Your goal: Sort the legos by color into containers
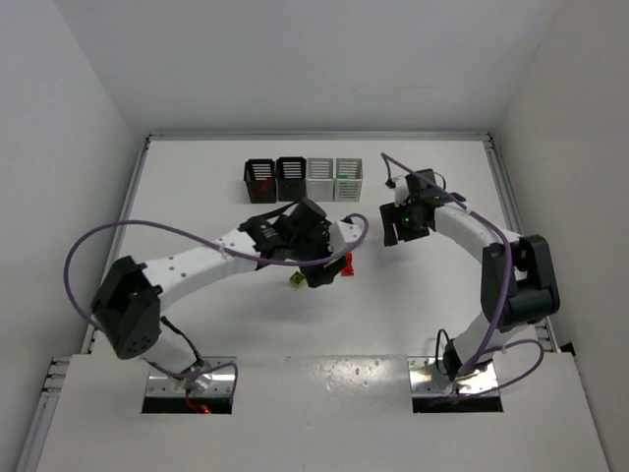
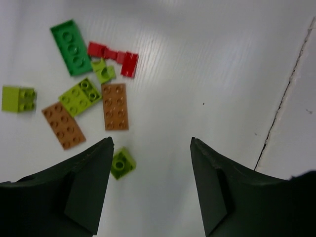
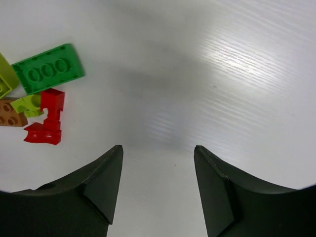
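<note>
The legos lie in a loose cluster on the white table. In the left wrist view I see a long green brick (image 2: 71,47), joined red pieces (image 2: 114,58), two orange-tan plates (image 2: 114,106), several yellow-green bricks (image 2: 79,96) and a small yellow-green one (image 2: 122,163) beside my left finger. My left gripper (image 2: 152,143) hangs open over the cluster, holding nothing. My right gripper (image 3: 158,148) is open and empty, with the green brick (image 3: 48,68) and red pieces (image 3: 47,121) to its left. The containers (image 1: 304,177) stand in a row at the back, two black, two white.
A dark seam (image 2: 281,108) in the table runs to the right of the left gripper. White walls enclose the table on three sides. From above, the left arm (image 1: 197,264) reaches across the middle and covers much of the lego cluster.
</note>
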